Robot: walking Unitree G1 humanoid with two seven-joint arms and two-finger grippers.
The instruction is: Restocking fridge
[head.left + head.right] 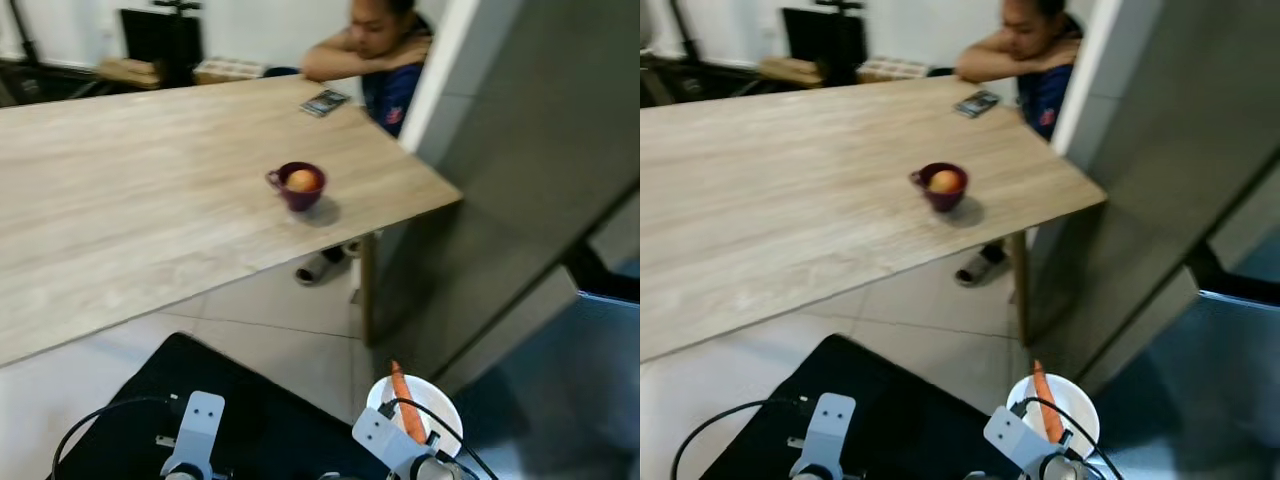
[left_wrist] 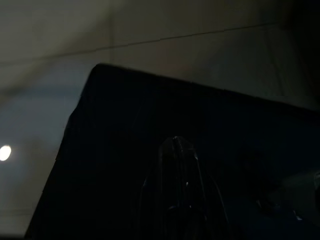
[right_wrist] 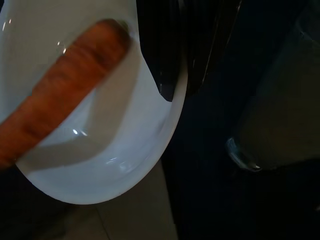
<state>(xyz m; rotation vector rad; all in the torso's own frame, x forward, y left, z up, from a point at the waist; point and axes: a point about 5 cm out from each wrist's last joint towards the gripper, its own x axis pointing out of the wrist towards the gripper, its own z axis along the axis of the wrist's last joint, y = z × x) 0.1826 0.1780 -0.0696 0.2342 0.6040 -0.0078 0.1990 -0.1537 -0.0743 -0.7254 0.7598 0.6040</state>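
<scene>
My right gripper (image 3: 182, 75) is shut on the rim of a white bowl (image 3: 100, 165), with one black finger inside the rim and one outside. An orange carrot (image 3: 60, 95) lies in the bowl. In the head views the bowl (image 1: 432, 398) with the carrot (image 1: 405, 402) hangs low at my right, over the floor beside the tall grey fridge (image 1: 520, 180). A maroon cup (image 1: 298, 186) holding a round orange fruit (image 1: 302, 180) stands near the wooden table's (image 1: 130, 210) right end. My left gripper (image 2: 175, 145) hangs idle above my own black base, its fingers together.
A person (image 1: 375, 45) leans on the table's far end, a foot in a sandal (image 1: 318, 268) under it. A phone (image 1: 324, 102) lies near the person. My own black base stands over the tiled floor. A dark gap (image 1: 595, 270) runs along the fridge.
</scene>
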